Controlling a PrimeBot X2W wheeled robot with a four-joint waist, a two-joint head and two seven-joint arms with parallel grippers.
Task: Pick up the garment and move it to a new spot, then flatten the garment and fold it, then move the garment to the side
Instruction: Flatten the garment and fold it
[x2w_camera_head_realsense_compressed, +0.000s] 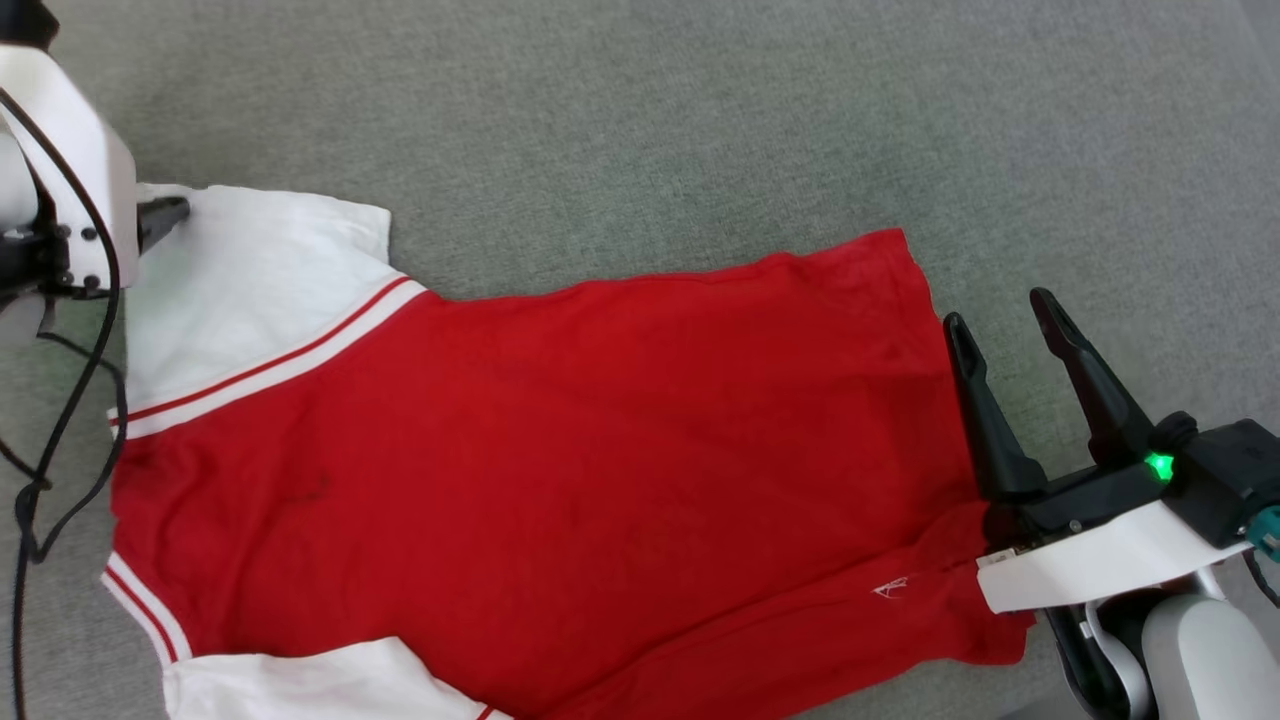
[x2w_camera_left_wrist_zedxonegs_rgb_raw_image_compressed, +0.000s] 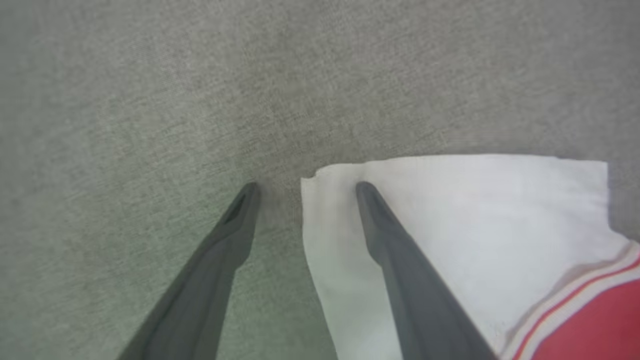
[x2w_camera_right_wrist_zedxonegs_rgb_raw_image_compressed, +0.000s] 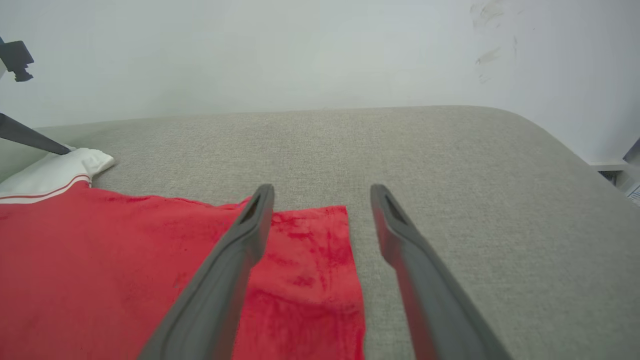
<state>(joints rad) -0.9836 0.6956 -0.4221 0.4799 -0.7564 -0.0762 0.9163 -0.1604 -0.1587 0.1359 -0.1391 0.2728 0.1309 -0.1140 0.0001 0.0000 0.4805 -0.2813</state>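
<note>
Closest to the head camera is the right gripper, fingers spread wide, sitting right at the shirt's hem edge and holding nothing. The shirt lies spread out, plain red side up, on the grey cushion, with two white sleeves at the end opposite the hem.

Left wrist view: the left gripper is spread too, straddling one sleeve's corner. One finger is over the white cloth, the other off the shirt over bare cushion. Can't tell if the tips touch down.

Right wrist view: same deal at the hem corner, one finger above red cloth and one just off the shirt.

Progress-wise, the moving and flattening look pretty much done, with only light wrinkles left. No fold yet, and the move to the side hasn't happened either.
</note>
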